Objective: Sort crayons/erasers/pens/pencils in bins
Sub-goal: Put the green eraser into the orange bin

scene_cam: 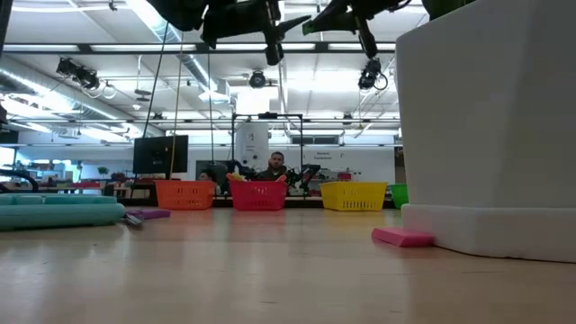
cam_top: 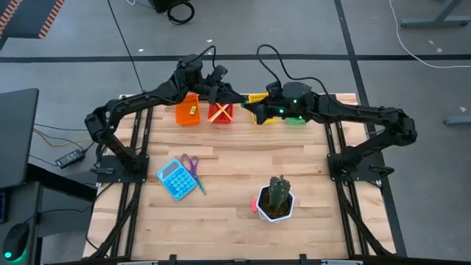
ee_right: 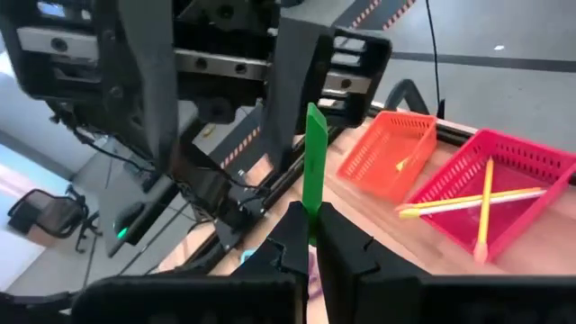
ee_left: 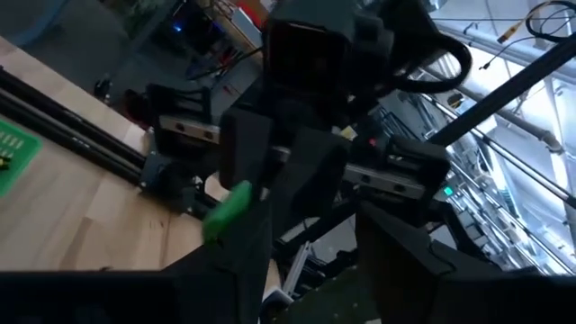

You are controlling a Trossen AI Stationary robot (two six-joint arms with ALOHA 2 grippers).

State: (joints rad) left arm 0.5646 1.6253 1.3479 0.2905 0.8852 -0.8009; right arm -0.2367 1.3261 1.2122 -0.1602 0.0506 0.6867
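A green eraser (ee_right: pixel 314 157) is clamped in the right tool (ee_right: pixel 309 236) beside the red bin (cam_top: pixel 220 112). The left tool (cam_top: pixel 229 94) is held spread around the eraser's far end, above that bin.

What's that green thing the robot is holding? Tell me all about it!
The green eraser is a short, flat, slant-ended block, bright green, with a smooth look. The right hand pinches its lower end between two dark fingers, so it stands up from them. The left hand's wide-set fingers sit around its other end, one beside it; whether they touch it cannot be told. It hangs in the air by the far edge of the table, near the red bin with two crossed pencils inside.
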